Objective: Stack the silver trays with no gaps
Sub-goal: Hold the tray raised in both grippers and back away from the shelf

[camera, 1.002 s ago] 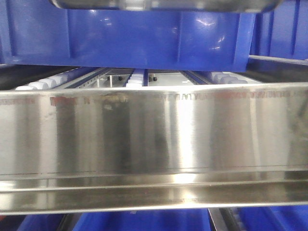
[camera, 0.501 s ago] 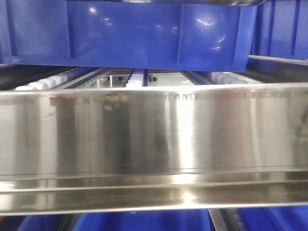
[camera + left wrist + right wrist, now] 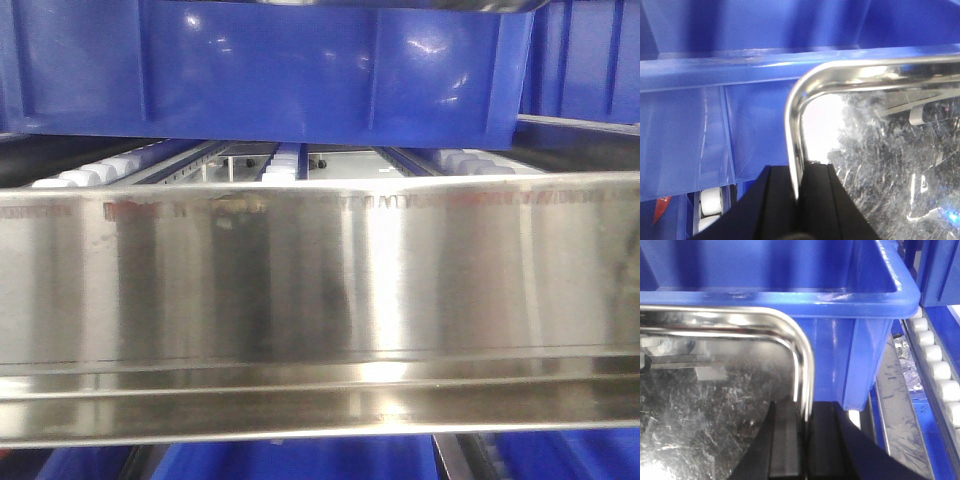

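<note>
The left gripper (image 3: 799, 189) is seen clamped on the rolled rim of a silver tray (image 3: 890, 150), one black finger inside the rim and one outside, close to a rounded corner. The right gripper (image 3: 805, 432) is closed in the same way on the rim at the opposite side of that tray (image 3: 715, 405). The tray is thus carried between both arms, its scratched floor facing the wrist cameras, with the rim of a blue bin (image 3: 865, 295) just beyond its far edge. Whether a second tray lies beneath it cannot be told.

To the right of the bin, a row of white rollers (image 3: 935, 360) is shown on the rack. In the front view, most of the frame is filled by the brushed-steel shelf rail (image 3: 320, 290), with the bin's wall (image 3: 300, 70) above it.

A tilt is judged the main risk: if one arm is lowered ahead of the other, the tray could be seated askew and a gap left. A corner could also be caught on the bin's rim. The thin rim could slip from the narrow fingers, since polished steel offers little grip.

Faint reddish marks are seen along the rail's upper edge, but nothing can be read.
</note>
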